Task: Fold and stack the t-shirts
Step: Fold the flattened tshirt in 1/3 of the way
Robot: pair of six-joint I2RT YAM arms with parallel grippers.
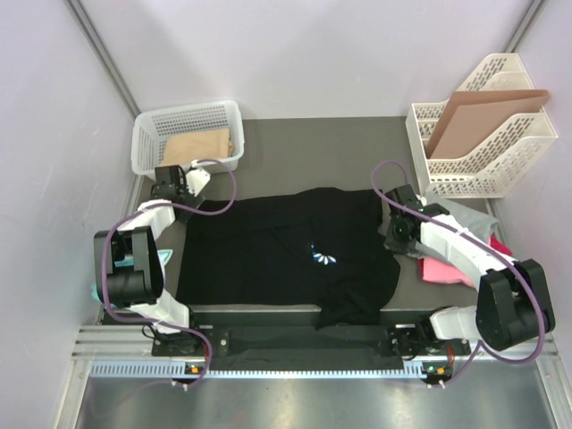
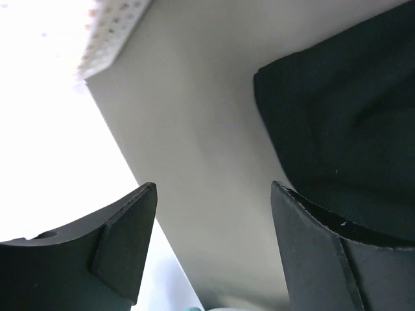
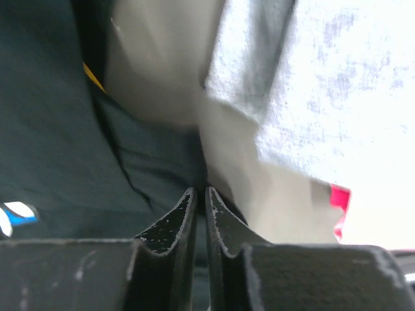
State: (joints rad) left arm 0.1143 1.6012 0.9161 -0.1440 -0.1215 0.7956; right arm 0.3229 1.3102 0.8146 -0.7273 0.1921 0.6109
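Pinching at the right edge of a big black cloth t-shirt (image 1: 268, 255) spread out on the grey table (image 1: 304, 152).

Lying flat in the middle, with its small white-and-blue logo (image 1: 323, 258) facing up. Heaped together just past its right side, under the right arm: a soft grey t-shirt (image 1: 469, 216) and a bright pink t-shirt (image 1: 442, 270). Right gripper (image 3: 200, 193) squeezed nearly closed, tips right at the black cloth; hard to tell whether any cloth is caught between. Left gripper (image 2: 214, 194) spread wide with nothing in it, hanging over bare table just beside the black shirt's far left corner, near a white plastic basket (image 1: 143, 147) full of little holes.
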